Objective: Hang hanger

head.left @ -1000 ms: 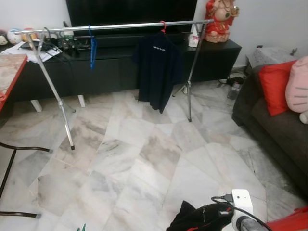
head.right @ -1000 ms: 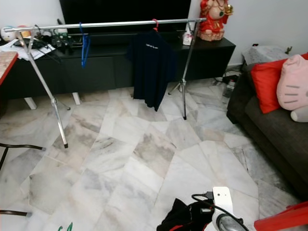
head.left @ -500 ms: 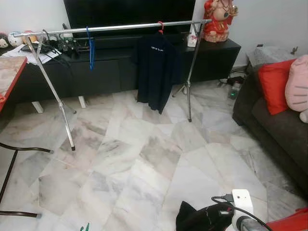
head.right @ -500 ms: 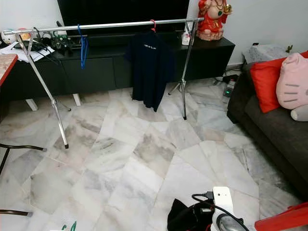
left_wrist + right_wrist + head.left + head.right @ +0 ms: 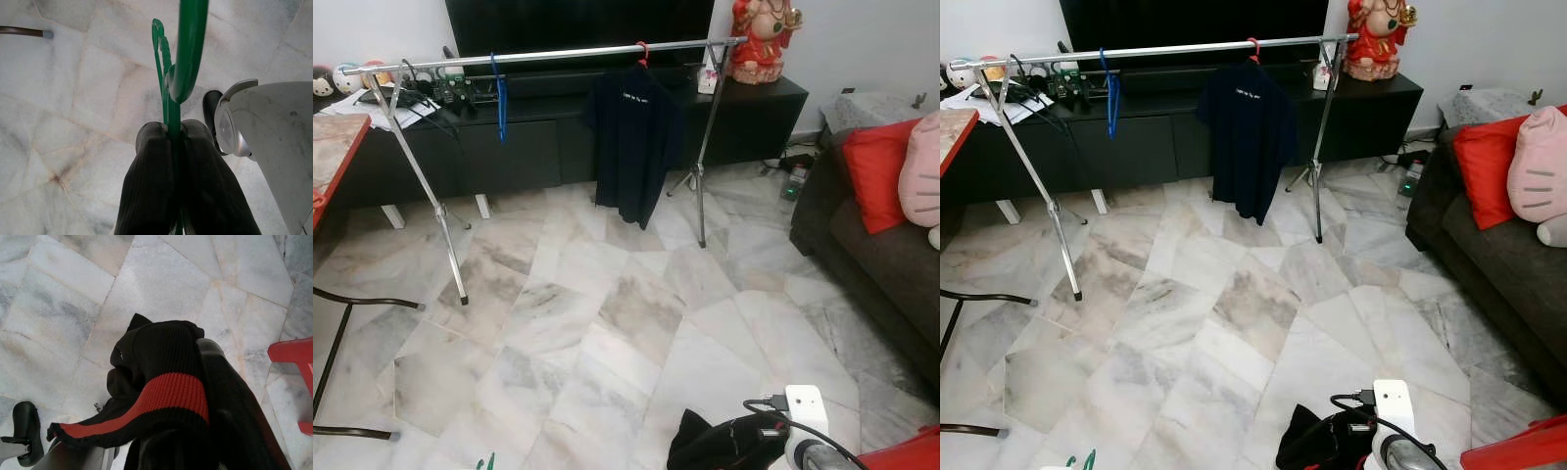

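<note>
One green hanger (image 5: 172, 73) is clamped between the left gripper's (image 5: 172, 128) two fingers (image 5: 149, 181). The right gripper (image 5: 195, 396) grips one black garment with a red stripe (image 5: 161, 382). Far ahead, one rail (image 5: 538, 56) carries one blue hanger (image 5: 500, 98) and one dark shirt (image 5: 631, 137); the scene is unchanged from before.

Green plastic hanger (image 5: 172, 73) pinched in left hand (image 5: 174, 147).

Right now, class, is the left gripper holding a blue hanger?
No, the left gripper is shut on a green hanger.
</note>
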### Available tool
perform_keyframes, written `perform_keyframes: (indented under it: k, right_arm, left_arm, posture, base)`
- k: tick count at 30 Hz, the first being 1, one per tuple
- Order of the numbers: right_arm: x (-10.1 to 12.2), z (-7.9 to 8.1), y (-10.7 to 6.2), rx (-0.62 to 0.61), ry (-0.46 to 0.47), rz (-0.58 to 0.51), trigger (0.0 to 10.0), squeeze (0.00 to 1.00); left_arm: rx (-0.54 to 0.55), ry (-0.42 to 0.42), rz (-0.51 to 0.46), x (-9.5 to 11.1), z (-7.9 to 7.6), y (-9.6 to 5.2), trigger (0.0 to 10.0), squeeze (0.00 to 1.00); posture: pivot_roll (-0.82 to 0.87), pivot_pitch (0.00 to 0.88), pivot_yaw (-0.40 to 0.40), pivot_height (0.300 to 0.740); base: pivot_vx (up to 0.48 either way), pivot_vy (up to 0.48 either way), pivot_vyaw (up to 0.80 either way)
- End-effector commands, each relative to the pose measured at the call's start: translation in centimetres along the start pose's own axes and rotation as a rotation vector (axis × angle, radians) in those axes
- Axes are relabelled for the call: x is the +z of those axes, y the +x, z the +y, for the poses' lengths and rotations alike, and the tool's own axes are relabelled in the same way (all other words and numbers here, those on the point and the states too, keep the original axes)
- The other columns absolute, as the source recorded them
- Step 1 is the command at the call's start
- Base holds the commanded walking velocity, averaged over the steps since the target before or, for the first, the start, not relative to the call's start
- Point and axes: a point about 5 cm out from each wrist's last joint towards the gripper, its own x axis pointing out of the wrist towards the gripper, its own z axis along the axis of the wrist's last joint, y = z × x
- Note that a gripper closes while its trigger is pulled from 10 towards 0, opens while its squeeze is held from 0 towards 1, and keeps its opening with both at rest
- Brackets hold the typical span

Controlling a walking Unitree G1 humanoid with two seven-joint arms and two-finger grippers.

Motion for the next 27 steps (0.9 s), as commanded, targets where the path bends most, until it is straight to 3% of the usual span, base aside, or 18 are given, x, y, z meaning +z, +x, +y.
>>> perform_keyframes:
  k: [1,16,27]
  right_arm:
    - [0.18,-0.5,-0.03,-0.011,-0.002,-0.005,10.0,0.0]
    - [0.18,-0.47,-0.03,-0.01,-0.002,-0.005,10.0,0.0]
    - [0.18,-0.46,-0.03,-0.009,-0.003,-0.004,10.0,0.0]
  left_arm:
    - [-0.004,0.009,0.021,-0.33,0.05,-0.05,10.0,0.0]
    - [-0.004,0.005,0.005,0.07,-0.09,0.05,10.0,0.0]
    - [-0.005,0.002,0.007,-0.15,-0.26,-0.03,10.0,0.0]
  posture:
    - [0.03,0.0,-0.066,0.716]
    - [0.03,0.0,-0.066,0.716]
    - [0.03,0.0,-0.066,0.716]
  base:
    - [0.0,0.0,0.0]
    - [0.0,0.001,0.0]
    - [0.0,0.289,0.0]
